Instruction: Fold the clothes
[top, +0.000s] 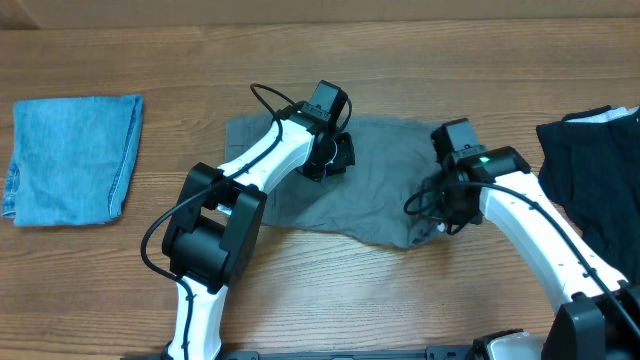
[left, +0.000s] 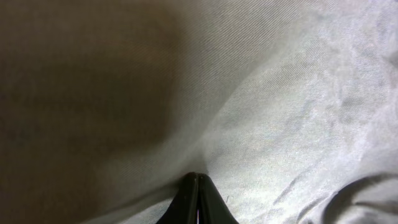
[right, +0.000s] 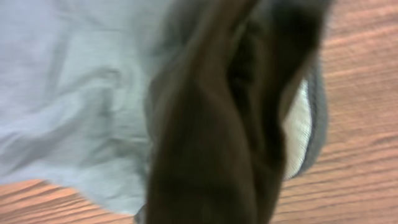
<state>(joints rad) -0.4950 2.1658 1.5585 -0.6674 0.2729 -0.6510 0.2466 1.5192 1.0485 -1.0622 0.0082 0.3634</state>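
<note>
- The clothes (top: 385, 185), one plain grey piece of thin wrinkly cloth, are lying spread across the middle of the overhead frame on the wooden table (top: 400, 300).
- The left arm is reaching up from the lower left of the frame, and the left gripper (top: 328, 158) is sitting on the garment's upper middle part.
- In the left wrist view the left gripper (left: 198, 186) is showing at the bottom centre with its two dark fingers clenched tip to tip. A taut crease in the grey cloth (left: 298, 93) is running up and to the right from those tips, so the claw is pinching the cloth.
- That cloth is filling the whole left wrist frame, with the left half lying in deep shadow.
- The right arm is coming in from the lower right of the overhead frame, and the right gripper (top: 447, 208) is moving above the table at the garment's right edge, near its lower right corner.
- The right wrist view is blurring. A dark bunched fold of the garment is rising close to the lens in the centre and hiding the fingers. The claw is clamped shut, grasping that gathered edge.
- Paler grey cloth (right: 74, 93) is lying at the left of that frame, and bare wood (right: 360, 124) is showing at the right.
- A light blue denim piece (top: 70, 155) is lying folded at the far left of the overhead frame, well apart from the grey garment.
- A black garment (top: 590, 170) is lying at the right edge, near the right arm.
</note>
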